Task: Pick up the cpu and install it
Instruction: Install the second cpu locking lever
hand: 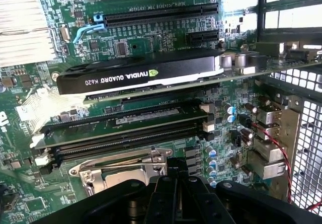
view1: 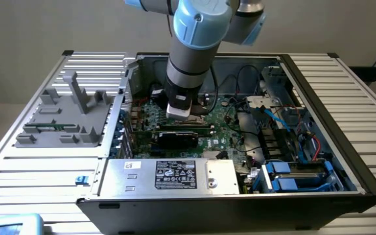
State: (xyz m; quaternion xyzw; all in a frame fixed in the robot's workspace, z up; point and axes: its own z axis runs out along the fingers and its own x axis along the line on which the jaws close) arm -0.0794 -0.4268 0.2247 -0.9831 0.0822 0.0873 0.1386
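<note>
The arm (view1: 191, 54) is seen reaching down into an open computer case (view1: 240, 191) that lies on a slatted metal desk (view1: 364, 98), toward the desk's middle. The pincer (hand: 176, 176) is lowered just over the motherboard (hand: 151, 38), directly above the metal socket frame (hand: 121, 166), and its fingers (hand: 162, 194) are drawn together. Whether the cpu is clamped between them cannot be told, since the tips are hidden by the pincer's own dark body; the chip's position, its facing and its long axis therefore cannot be made out.

Just beside the socket frame, two long memory slots (hand: 126, 133) are laid parallel to it, and beyond them a black graphics card (hand: 141, 75) (its label reads NVIDIA Quadro K620) is seated across the board, its length running the same way as the slots. A finned silver heatsink (hand: 25, 30) is seen further along the board.

In the exterior view, a grey moulded tray (view1: 67, 117) rests on the desk near its edge at the exterior view's left, beside the case. A silver power supply (view1: 168, 176) with a black label fills the near corner of the case.
</note>
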